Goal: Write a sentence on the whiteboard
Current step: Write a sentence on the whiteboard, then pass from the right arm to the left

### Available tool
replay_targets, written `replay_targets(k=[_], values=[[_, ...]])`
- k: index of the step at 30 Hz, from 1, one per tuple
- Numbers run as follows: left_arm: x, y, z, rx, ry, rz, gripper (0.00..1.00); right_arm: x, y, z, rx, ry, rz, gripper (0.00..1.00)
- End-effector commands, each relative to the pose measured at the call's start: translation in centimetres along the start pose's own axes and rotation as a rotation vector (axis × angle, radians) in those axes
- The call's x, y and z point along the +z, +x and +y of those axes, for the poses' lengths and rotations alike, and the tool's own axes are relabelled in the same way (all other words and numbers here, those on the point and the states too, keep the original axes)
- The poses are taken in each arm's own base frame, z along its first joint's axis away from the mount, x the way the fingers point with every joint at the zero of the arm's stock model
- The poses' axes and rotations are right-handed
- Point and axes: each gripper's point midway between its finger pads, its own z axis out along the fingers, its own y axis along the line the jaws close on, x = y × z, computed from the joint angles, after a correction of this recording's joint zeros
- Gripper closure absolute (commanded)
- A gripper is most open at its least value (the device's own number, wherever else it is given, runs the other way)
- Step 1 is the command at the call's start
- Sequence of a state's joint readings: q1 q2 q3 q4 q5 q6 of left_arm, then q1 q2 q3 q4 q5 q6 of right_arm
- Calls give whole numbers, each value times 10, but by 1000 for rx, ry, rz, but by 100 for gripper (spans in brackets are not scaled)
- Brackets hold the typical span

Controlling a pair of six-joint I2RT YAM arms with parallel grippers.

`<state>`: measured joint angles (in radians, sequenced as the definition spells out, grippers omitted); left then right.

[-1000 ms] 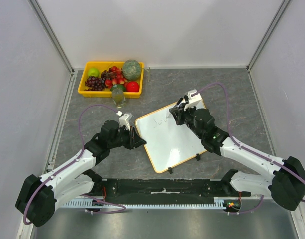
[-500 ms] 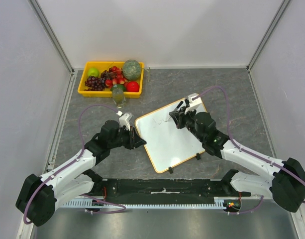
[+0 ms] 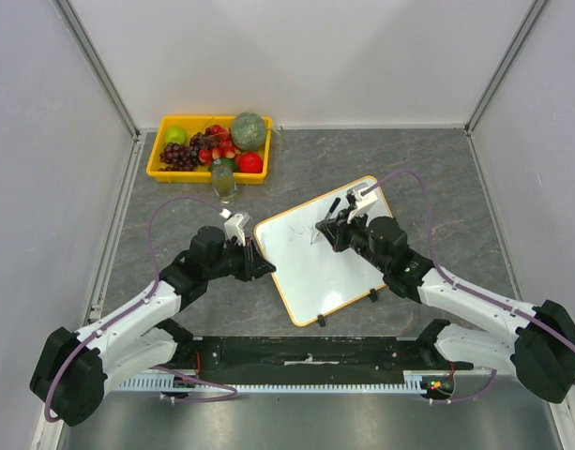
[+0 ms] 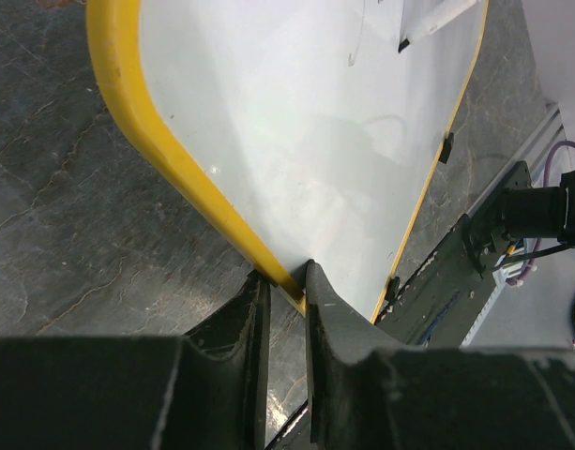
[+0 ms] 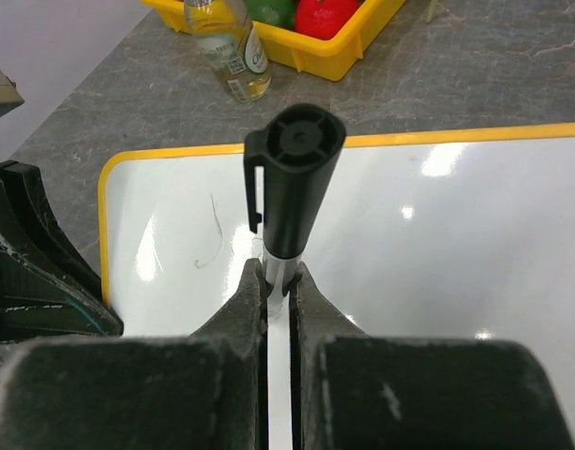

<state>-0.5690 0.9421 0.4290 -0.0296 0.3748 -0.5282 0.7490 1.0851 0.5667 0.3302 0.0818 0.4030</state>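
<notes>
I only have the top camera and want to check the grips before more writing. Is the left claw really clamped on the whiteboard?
Observer: Yes. The left wrist view shows the left claw with one finger on each side of the whiteboard, pinching its yellow frame.
Operator: How does the right claw hold the marker?
Observer: The right claw is shut on the marker at its pale barrel, just under the black clipped cap that faces the wrist camera.
Operator: Any ink on the board?
Observer: The right wrist view shows thin curved strokes left of the marker, no readable word.
</notes>
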Motion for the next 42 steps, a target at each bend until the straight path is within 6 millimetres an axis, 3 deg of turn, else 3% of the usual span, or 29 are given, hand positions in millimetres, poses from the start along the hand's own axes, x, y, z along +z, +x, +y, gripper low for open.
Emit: replay_targets(k=[1,4,10,15,26,35,42], values=[[-1,13,24,61,-88,43,98,-10,61,-22,-34,68,194,100],[-1,13,24,61,-89,42,98,-13,41,-19,-21,68,138,100],[-1,10,22,63,-85,35,98,-22,-24,-1,32,1,-14,100],[-3,7,19,63,-81,30,82,-28,-58,6,68,-37,-80,100],[-12,-13,3,66,-47,-44,31,-42,-80,0,137,-98,-127,100],[-24,-29,-31,49,97,-131,29,-48,-85,-4,159,-126,-135,100],[-47,-46,-35,46,41,-196,30,-57,-95,11,163,-216,-144,100]])
